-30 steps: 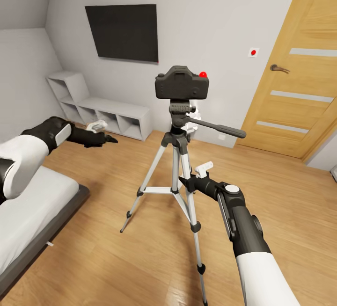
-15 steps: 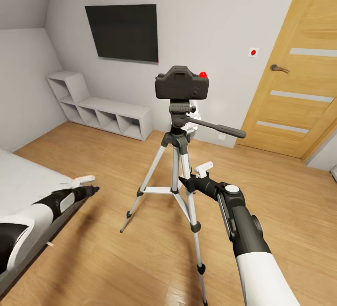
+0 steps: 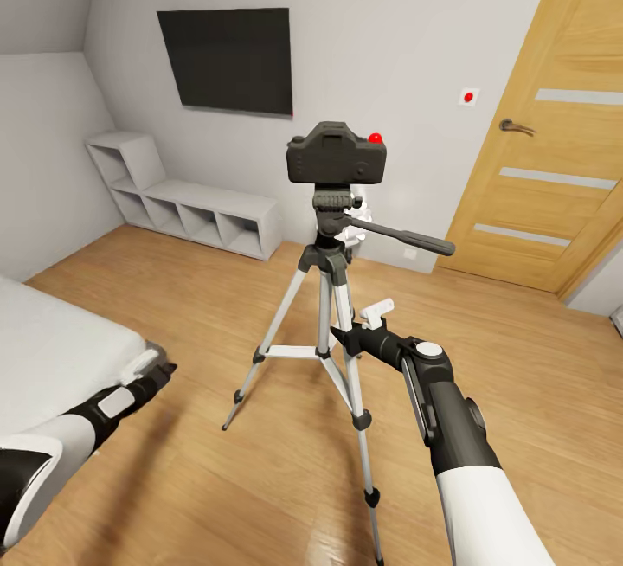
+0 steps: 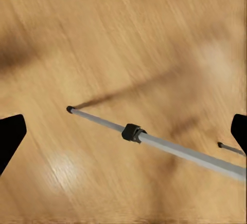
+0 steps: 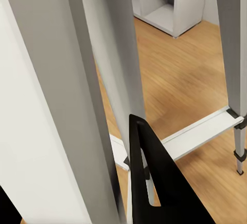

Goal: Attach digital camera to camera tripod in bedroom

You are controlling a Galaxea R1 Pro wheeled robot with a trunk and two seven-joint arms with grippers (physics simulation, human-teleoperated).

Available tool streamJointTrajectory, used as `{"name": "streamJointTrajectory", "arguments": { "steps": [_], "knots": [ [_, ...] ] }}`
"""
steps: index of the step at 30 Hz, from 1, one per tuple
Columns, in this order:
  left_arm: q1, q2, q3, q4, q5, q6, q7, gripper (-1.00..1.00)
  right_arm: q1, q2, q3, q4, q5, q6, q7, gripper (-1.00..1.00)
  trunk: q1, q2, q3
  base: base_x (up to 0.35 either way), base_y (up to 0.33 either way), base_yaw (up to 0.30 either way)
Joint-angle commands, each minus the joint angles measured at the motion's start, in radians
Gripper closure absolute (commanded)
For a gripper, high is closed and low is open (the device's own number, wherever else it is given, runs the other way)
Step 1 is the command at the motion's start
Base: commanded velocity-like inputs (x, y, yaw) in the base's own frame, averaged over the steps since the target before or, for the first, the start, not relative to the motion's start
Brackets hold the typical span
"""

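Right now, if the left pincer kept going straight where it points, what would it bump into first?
Probably the camera tripod's silver leg, which crosses the middle of the left wrist view. Depth is unclear, so the left pincer might slip past it and meet the wood floor behind instead.

We have dropped our left arm (image 3: 95, 410) from shelf height down beside the bed (image 3: 52, 358); our left gripper (image 3: 149, 367) now hangs low above the floor (image 3: 216, 479).

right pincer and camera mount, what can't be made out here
- Right pincer, head view: only one tip shows clearly, in front of the tripod legs, so whether it grips one is unclear.
- Camera, head view: its joint with the tripod head is too small to confirm locked.
- Left pincer, head view: too small to judge.
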Motion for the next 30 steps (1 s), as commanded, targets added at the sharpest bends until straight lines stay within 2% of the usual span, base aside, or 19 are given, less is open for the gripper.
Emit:
{"name": "streamJointTrajectory", "arguments": {
  "steps": [1, 5, 6, 8, 10, 12, 13, 16, 18, 19, 23, 27, 30],
  "knots": [
    [0.002, -0.008, -0.008, 0.0, 0.022, 0.018, 0.0, -1.0, -0.001, 0.001, -0.005, 0.035, 0.042, 0.019, 0.008, 1.0, 0.0, -0.001, -0.001, 0.0, 0.0, 0.0],
    [0.006, -0.047, -0.013, 0.0, 0.021, 0.04, 0.043, -1.0, 0.0, 0.001, -0.005, 0.035, 0.042, 0.019, 0.008, 1.0, 0.0, -0.001, -0.001, 0.0, 0.0, 0.0],
    [0.013, -0.061, -0.015, 0.0, 0.005, 0.047, 0.09, -1.0, -0.001, 0.001, -0.005, 0.035, 0.043, 0.019, 0.008, 1.0, 0.0, -0.001, -0.001, 0.0, 0.0, 0.0],
    [0.029, -0.07, -0.016, 0.0, -0.021, 0.053, 0.152, -1.0, -0.001, 0.001, -0.005, 0.035, 0.043, 0.019, 0.008, 1.0, 0.0, -0.001, -0.001, 0.0, 0.0, 0.0],
    [0.097, -0.082, -0.019, 0.0, -0.1, 0.064, 0.274, -1.0, -0.001, 0.001, -0.006, 0.035, 0.043, 0.02, 0.008, 1.0, 0.0, -0.001, -0.001, 0.0, 0.0, 0.0],
    [0.142, -0.086, -0.018, 0.001, -0.145, 0.067, 0.316, -1.0, -0.001, 0.001, -0.006, 0.035, 0.043, 0.02, 0.008, 1.0, 0.0, -0.001, -0.001, 0.0, 0.0, 0.0],
    [0.19, -0.089, -0.018, 0.001, -0.187, 0.069, 0.342, -1.0, -0.001, 0.001, -0.006, 0.035, 0.043, 0.02, 0.008, 1.0, 0.0, -0.001, -0.001, 0.0, 0.0, 0.0],
    [0.272, -0.091, -0.018, 0.001, -0.232, 0.069, 0.365, -1.0, -0.001, 0.001, -0.006, 0.035, 0.043, 0.02, 0.008, 1.0, 0.0, -0.001, -0.001, 0.0, 0.0, 0.0],
    [0.33, -0.093, -0.017, 0.0, -0.25, 0.065, 0.374, -1.0, -0.001, 0.001, -0.006, 0.035, 0.043, 0.02, 0.008, 1.0, 0.0, -0.001, -0.001, 0.0, 0.0, 0.0],
    [0.386, -0.097, -0.016, 0.0, -0.261, 0.061, 0.379, -1.0, -0.001, 0.001, -0.006, 0.035, 0.043, 0.02, 0.008, 1.0, 0.0, -0.001, -0.001, 0.0, 0.0, 0.0],
    [0.484, -0.114, -0.015, -0.001, -0.271, 0.057, 0.385, -1.0, -0.001, 0.001, -0.006, 0.035, 0.043, 0.021, 0.008, 1.0, 0.0, -0.001, -0.001, 0.0, 0.0, 0.0],
    [0.568, -0.143, -0.013, 0.0, -0.274, 0.055, 0.389, -1.0, 0.0, 0.001, -0.006, 0.035, 0.042, 0.021, 0.008, 1.0, 0.0, -0.001, -0.001, 0.0, 0.0, 0.0],
    [0.6, -0.153, -0.013, 0.0, -0.276, 0.057, 0.39, -1.0, 0.0, 0.001, -0.005, 0.036, 0.042, 0.021, 0.008, 1.0, 0.0, -0.001, -0.001, 0.0, 0.0, 0.0]
  ]
}}
